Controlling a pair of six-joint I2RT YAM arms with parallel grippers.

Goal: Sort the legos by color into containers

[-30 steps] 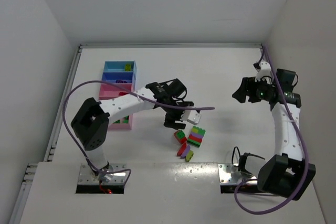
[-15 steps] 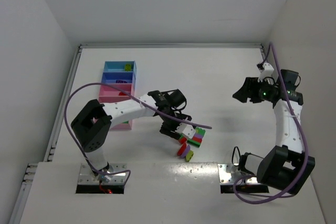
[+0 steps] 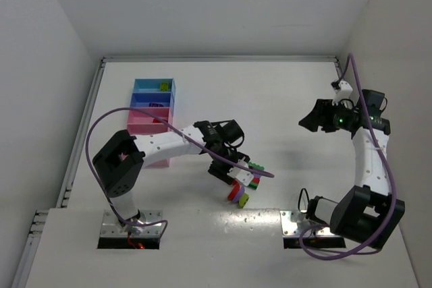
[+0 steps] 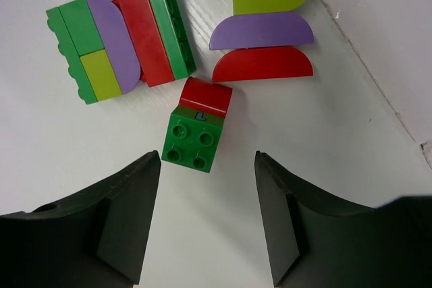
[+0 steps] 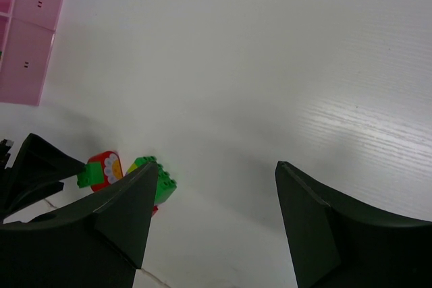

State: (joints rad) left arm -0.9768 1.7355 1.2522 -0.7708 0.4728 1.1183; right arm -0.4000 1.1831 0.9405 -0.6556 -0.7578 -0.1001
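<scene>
A cluster of legos (image 3: 246,183) lies near the table's front edge. The left wrist view shows a green brick with a red piece on it (image 4: 196,131), a multicoloured block (image 4: 118,38) and a yellow-green, purple and red curved stack (image 4: 266,32). My left gripper (image 3: 231,172) is open and empty. Its fingertips (image 4: 206,166) sit just short of the green brick. The containers (image 3: 140,109) stand at the left, partly covered by my left arm. My right gripper (image 3: 310,118) is open and empty, raised at the far right, with its jaws (image 5: 216,173) over bare table.
The light blue tray holds a yellow-green brick (image 3: 164,86), and the darker blue one holds a purple piece (image 3: 155,105). The right wrist view shows the pink trays (image 5: 27,59) at upper left and the legos (image 5: 158,181) behind its left finger. A table seam runs by the cluster.
My left gripper has moved toward the front edge and lowered over the lego cluster. My right arm shifted slightly and then held still.
</scene>
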